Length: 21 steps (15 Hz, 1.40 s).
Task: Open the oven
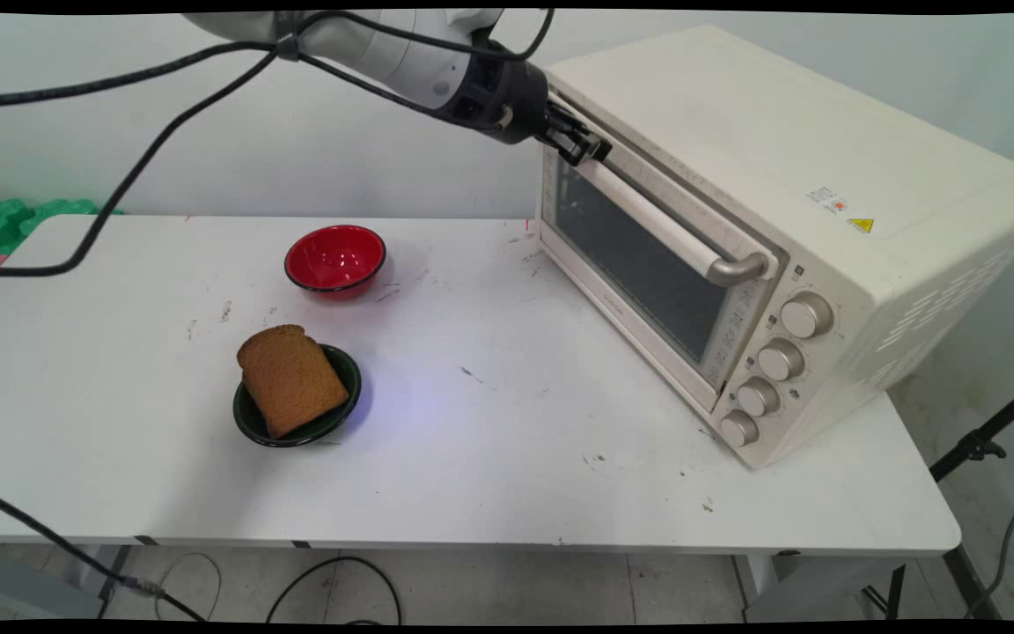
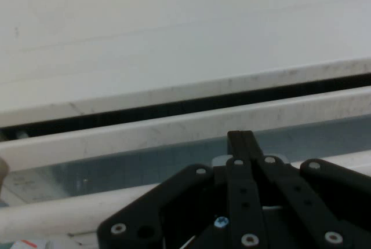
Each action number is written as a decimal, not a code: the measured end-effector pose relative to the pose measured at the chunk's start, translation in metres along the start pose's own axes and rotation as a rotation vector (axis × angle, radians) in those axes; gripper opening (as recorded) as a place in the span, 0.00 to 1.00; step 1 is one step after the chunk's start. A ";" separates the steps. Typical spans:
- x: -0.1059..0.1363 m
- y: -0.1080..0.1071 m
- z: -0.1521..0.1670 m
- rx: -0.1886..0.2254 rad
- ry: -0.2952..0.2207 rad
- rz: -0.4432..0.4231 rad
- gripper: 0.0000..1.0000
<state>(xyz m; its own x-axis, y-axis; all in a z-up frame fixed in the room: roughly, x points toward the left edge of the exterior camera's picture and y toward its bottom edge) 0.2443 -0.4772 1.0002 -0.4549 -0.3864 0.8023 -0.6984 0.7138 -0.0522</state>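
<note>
A cream toaster oven (image 1: 736,158) stands on the right of the white table (image 1: 489,475), its glass door (image 1: 639,255) closed. My gripper (image 1: 593,150) is at the door's upper left corner, right by the left end of the white bar handle (image 1: 665,229). In the hand view the gripper (image 2: 240,139) is shut, its two fingers together and empty, their tips against the door's top rim (image 2: 145,133). The handle (image 2: 58,220) runs just below them, and the oven's top (image 2: 174,29) fills the upper half.
A slice of brown bread (image 1: 291,379) leans in a dark green bowl (image 1: 247,423) at the table's left middle. Behind it sits an empty red bowl (image 1: 335,257). Several knobs (image 1: 780,359) line the oven's right front. Black cables (image 1: 146,158) hang from the arm.
</note>
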 end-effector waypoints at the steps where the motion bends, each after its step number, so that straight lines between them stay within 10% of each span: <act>1: -0.001 0.001 0.000 -0.001 -0.003 0.003 0.00; 21: -0.060 0.011 -0.043 -0.012 -0.113 0.019 0.00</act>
<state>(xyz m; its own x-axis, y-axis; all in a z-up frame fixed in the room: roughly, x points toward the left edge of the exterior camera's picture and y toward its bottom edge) 0.2875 -0.4214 0.9771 -0.5282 -0.4354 0.7290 -0.6825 0.7285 -0.0594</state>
